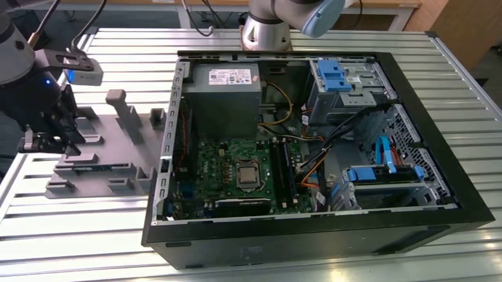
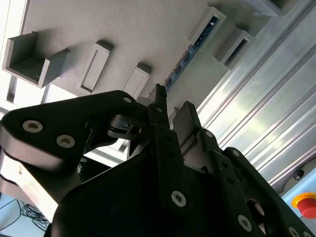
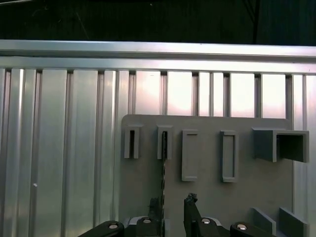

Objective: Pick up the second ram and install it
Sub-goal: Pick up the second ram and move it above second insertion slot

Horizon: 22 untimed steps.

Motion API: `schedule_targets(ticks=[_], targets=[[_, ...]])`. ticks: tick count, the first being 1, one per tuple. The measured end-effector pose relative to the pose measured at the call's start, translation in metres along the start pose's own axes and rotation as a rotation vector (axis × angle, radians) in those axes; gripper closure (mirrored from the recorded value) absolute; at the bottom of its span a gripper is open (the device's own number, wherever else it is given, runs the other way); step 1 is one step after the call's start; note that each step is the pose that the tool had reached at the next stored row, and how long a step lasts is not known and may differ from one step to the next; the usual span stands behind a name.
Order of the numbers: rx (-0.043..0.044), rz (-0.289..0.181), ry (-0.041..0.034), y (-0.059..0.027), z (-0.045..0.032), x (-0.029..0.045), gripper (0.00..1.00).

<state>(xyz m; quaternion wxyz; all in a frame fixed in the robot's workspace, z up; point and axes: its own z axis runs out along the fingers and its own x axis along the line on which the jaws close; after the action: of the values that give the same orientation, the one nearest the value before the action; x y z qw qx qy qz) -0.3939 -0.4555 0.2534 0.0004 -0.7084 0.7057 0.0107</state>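
Pick-up stage of the memory installation, with the module not yet lifted. In the exterior view the arm's pincer (image 1: 47, 144) hangs over the grey plastic holder block (image 1: 117, 170), which lies on the ribbed metal table (image 1: 79, 235) at the exterior view's left of the open computer case (image 1: 314, 226). In both wrist views the second ram (image 3: 163, 168) appears edge-on as a thin blue strip with dark chips, standing in a narrow slot of the holder block and running toward the pincer. The pincer is parted to a narrow gap, its two black fingers (image 3: 190, 205) set on either side of the strip's line. The strip lies close beside one finger and apart from the other, so nothing is clamped as far as the pictures show. The second wrist view gives the same relation – fingertips low over the holder, strip in line with the gap between them – though whether either finger touches the board cannot be told. Inside the case, the green motherboard (image 1: 227, 170) lies below the grey power supply (image 1: 223, 100), and its long black memory slots (image 1: 283, 170) run beside the processor socket. Whether any slot is already filled cannot be told. Judged state of the task: the approach to the module is made, while the grasp, the lift, the carry to the case and the seating in a slot all remain.
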Motion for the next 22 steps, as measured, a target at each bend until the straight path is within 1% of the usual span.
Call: schedule_targets(ticks=[8,9,10,16,20,21,22], targets=[[0.0006,0.000,0.0001,-0.0002,0.0145,0.0028,0.67],[0.0010,0.000,0.0000,-0.0003,0.0182,0.0038,0.67],[0.0014,0.000,0.0000,-0.0002,0.0200,0.0041,0.67],[0.0015,0.000,0.0007,-0.0003,0.0201,0.0041,0.67],[0.0017,0.000,0.0006,-0.0003,0.0244,0.0043,0.65],[0.0017,0.000,0.0007,-0.0003,0.0262,0.0043,0.59],[0.0019,0.000,0.0006,-0.0004,0.0281,0.0044,0.59]])
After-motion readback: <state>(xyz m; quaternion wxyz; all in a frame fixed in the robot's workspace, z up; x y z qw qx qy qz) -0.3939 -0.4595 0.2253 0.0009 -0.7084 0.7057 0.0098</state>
